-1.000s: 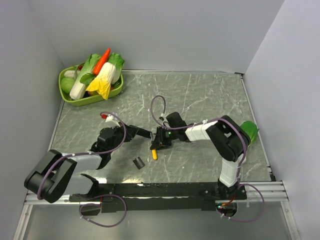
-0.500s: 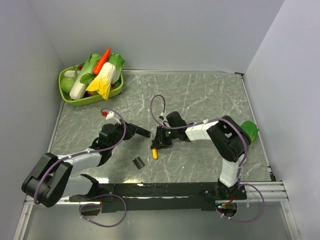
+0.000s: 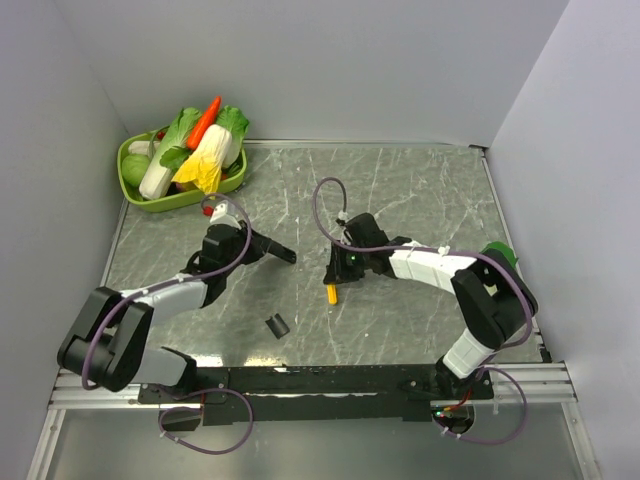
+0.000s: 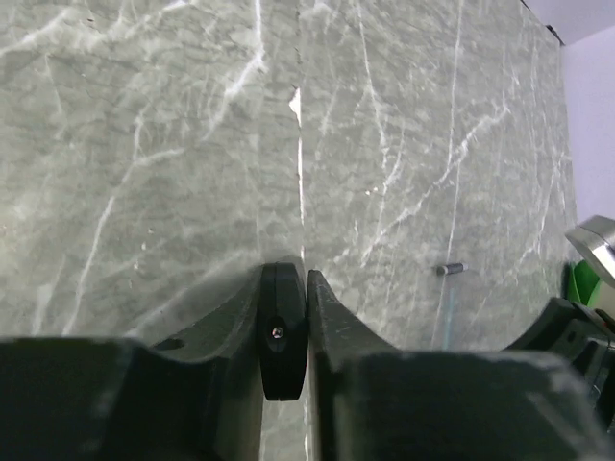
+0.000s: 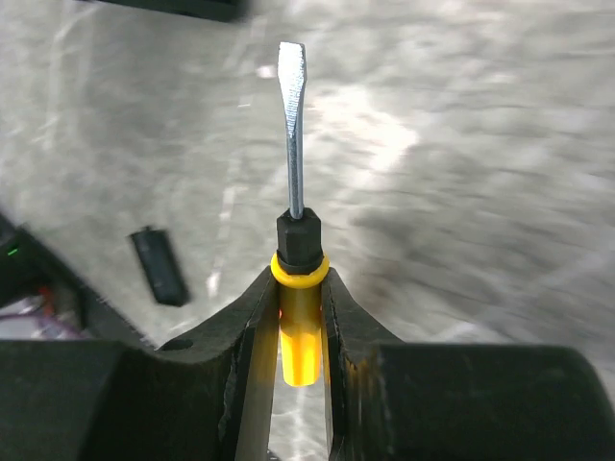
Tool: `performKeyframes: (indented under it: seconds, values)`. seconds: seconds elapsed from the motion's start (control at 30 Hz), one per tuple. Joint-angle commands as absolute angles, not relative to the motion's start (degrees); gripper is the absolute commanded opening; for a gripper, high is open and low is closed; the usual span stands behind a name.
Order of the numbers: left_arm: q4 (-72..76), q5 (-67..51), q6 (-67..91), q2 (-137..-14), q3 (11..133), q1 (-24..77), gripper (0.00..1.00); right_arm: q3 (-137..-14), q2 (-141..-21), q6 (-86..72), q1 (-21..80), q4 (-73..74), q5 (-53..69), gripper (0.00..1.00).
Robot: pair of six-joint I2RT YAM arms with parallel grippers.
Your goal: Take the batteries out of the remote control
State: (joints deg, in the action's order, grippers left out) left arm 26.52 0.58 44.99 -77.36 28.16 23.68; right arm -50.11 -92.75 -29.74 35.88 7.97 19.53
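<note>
The remote control (image 3: 283, 253) is a slim black bar. My left gripper (image 3: 262, 247) is shut on one end of it and holds it out over the table left of centre. In the left wrist view the jaws (image 4: 307, 288) pinch it edge-on (image 4: 283, 331). My right gripper (image 3: 339, 277) is shut on a yellow-handled screwdriver (image 3: 331, 294), a little to the right of the remote and apart from it. In the right wrist view (image 5: 301, 283) its flat metal blade (image 5: 292, 125) points ahead. No batteries are clearly visible.
A short stubby black piece (image 3: 276, 325) lies near the front edge and also shows in the right wrist view (image 5: 159, 266). A green basket (image 3: 150, 203) of toy vegetables stands back left. A green object (image 3: 500, 262) sits behind the right arm. A small grey cylinder (image 4: 449, 270) lies on the marble.
My left gripper has carried the remote back and to the left. My right gripper has moved right with the screwdriver, so the two are now apart.
</note>
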Motion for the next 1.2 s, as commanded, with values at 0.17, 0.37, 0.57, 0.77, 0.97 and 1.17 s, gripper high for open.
performKeyframes:
  seconds: [0.17, 0.37, 0.57, 0.77, 0.97, 1.17]
  values:
    - [18.03, 2.54, 47.1, -80.51, 27.51, 22.5, 0.41, -51.5, -88.24, -24.26, 33.84, 13.53, 11.43, 0.0]
    - [16.26, 5.09, 49.39, -80.33, 26.54, 22.5, 0.48, -52.64, -90.87, -22.41, 33.84, 15.12, 10.46, 0.0]
    - [13.63, 8.51, 51.68, -79.1, 26.1, 22.5, 0.55, -52.73, -92.81, -22.5, 33.92, 15.73, 8.01, 0.01]
    - [9.15, 11.6, 53.09, -76.91, 27.24, 22.5, 0.65, -53.52, -93.25, -22.15, 33.84, 17.84, 5.19, 0.09]
    - [5.63, 12.66, 54.05, -74.27, 29.09, 22.5, 0.72, -54.05, -94.48, -22.32, 33.93, 18.81, 3.08, 0.15]
    - [2.12, 13.36, 53.09, -71.72, 31.54, 22.5, 0.84, -54.58, -95.62, -22.41, 34.19, 19.16, 2.11, 0.22]
